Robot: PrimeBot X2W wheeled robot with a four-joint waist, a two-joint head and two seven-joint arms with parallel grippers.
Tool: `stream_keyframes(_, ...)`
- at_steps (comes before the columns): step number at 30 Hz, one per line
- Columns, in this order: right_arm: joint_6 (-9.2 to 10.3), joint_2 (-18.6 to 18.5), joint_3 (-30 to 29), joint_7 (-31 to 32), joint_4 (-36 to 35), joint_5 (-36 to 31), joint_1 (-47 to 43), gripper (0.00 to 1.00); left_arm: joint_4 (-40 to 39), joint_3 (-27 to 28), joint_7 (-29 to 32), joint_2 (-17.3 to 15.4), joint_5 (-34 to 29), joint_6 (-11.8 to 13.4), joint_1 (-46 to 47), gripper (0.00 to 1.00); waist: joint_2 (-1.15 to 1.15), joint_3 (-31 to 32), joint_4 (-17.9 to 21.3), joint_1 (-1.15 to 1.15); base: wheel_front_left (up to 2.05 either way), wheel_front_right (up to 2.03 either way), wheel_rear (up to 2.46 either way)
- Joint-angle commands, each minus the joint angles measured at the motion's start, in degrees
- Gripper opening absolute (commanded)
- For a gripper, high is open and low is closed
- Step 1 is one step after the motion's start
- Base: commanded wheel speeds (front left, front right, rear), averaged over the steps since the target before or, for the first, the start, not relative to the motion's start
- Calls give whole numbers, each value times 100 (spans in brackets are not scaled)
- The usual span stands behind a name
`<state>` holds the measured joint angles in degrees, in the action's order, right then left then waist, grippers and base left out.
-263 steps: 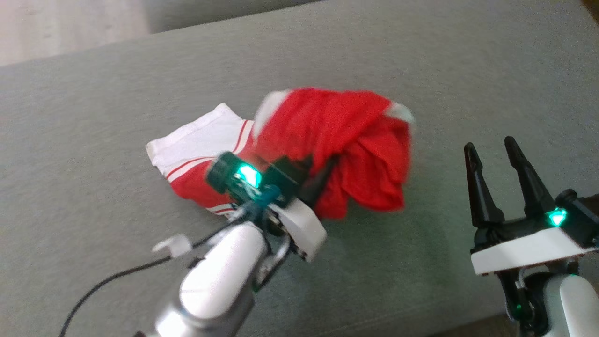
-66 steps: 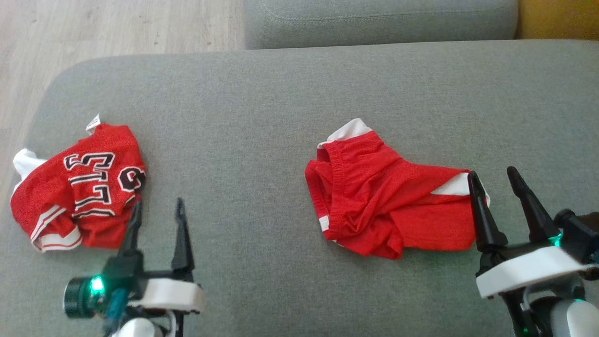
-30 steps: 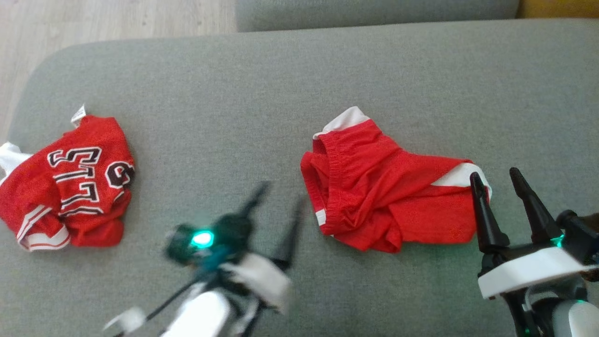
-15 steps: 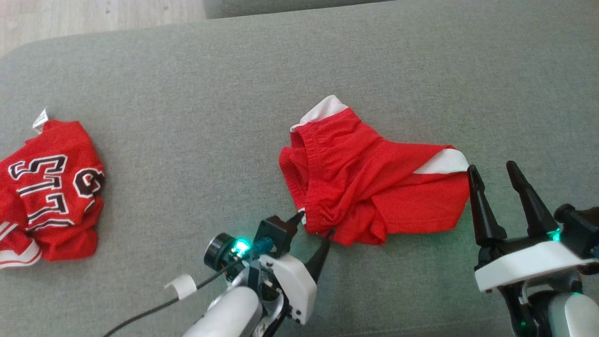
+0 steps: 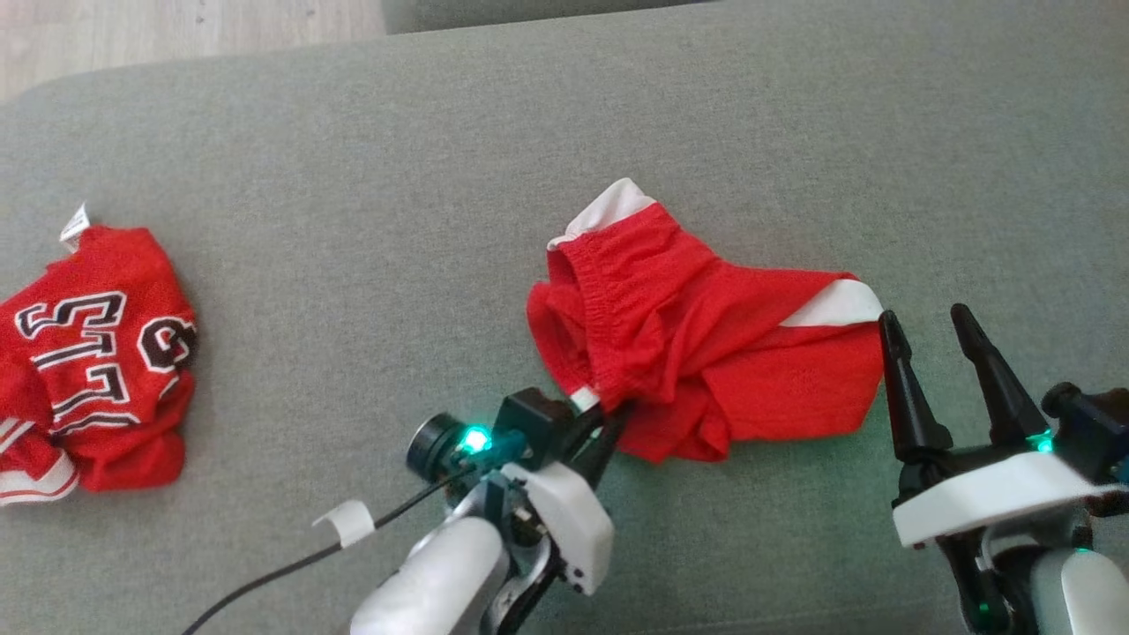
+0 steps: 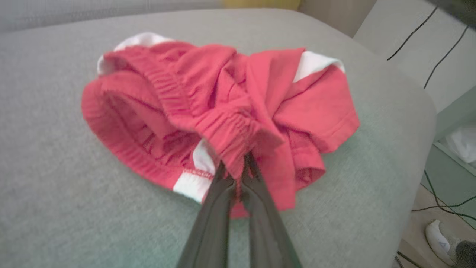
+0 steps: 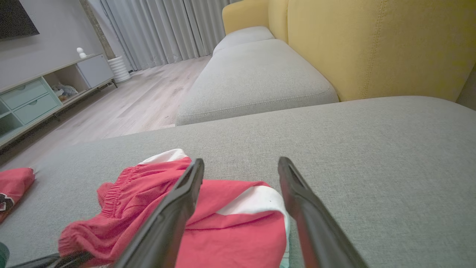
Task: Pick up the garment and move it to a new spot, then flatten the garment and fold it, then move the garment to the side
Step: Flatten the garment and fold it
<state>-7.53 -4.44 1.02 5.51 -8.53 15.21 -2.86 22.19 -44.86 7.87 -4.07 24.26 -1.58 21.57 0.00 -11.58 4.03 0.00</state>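
The garment point(image 5: 706, 344) is a pair of red shorts with white trim, lying crumpled in the middle of the grey sofa cushion point(image 5: 370, 176). My left gripper point(image 5: 609, 410) is at its near left corner, shut on the elastic waistband. In the left wrist view the two fingers meet with the waistband of the garment point(image 6: 208, 100) bunched between the tips of my left gripper point(image 6: 240, 165). My right gripper point(image 5: 922, 316) stands open just beyond the garment's right edge, holding nothing. In the right wrist view the garment point(image 7: 122, 201) lies below and between the spread fingers of my right gripper point(image 7: 241, 162).
A red jersey point(image 5: 97, 353) with black and white numbers lies crumpled at the cushion's left end. Wooden floor point(image 5: 176, 26) shows past the far left corner. A second grey cushion point(image 7: 253, 74) and a yellow backrest point(image 7: 372, 44) stand beyond. A black cable point(image 5: 265, 573) trails from my left arm.
My left gripper has closed on the shorts' waistband, and the cloth there has bunched up and risen a little. The right gripper has stayed put.
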Motion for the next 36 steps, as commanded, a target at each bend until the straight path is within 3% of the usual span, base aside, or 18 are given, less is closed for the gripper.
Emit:
stream_keyframes(1, 4, -51, 93, -79, -175, 25, 175, 100, -451, 23, -45, 51, -31, -95, 278, 0, 0, 75, -39, 0, 0, 0, 0)
stream_keyframes(11, 4, 31, 48, -55, -115, 24, 92, 100, -2592, -542, 653, -226, -116, -427, 663, 0, 0, 322, -95, 0, 0, 0, 0)
stream_keyframes(15, 4, 54, 44, -61, -94, 31, 92, 100, -2934, -530, 725, -181, -46, -433, 807, 0, 0, 348, -54, 0, 0, 0, 0)
stream_keyframes(21, 4, 87, 78, -74, -55, 64, 94, 100, -2741, -31, 821, -275, 28, 47, 796, 0, 0, 309, 128, 0, 0, 0, 0)
stream_keyframes(28, 4, 106, -53, -90, -52, 76, 86, 100, -2442, 531, 984, -863, 254, 609, 105, 0, 0, 183, 171, 0, 0, 0, 0)
stream_keyframes(36, 4, 92, -73, -29, -70, 63, 113, 100, -2185, 1199, 993, -1520, 640, 1079, -754, 0, 0, 177, -101, 0, 0, 0, 0)
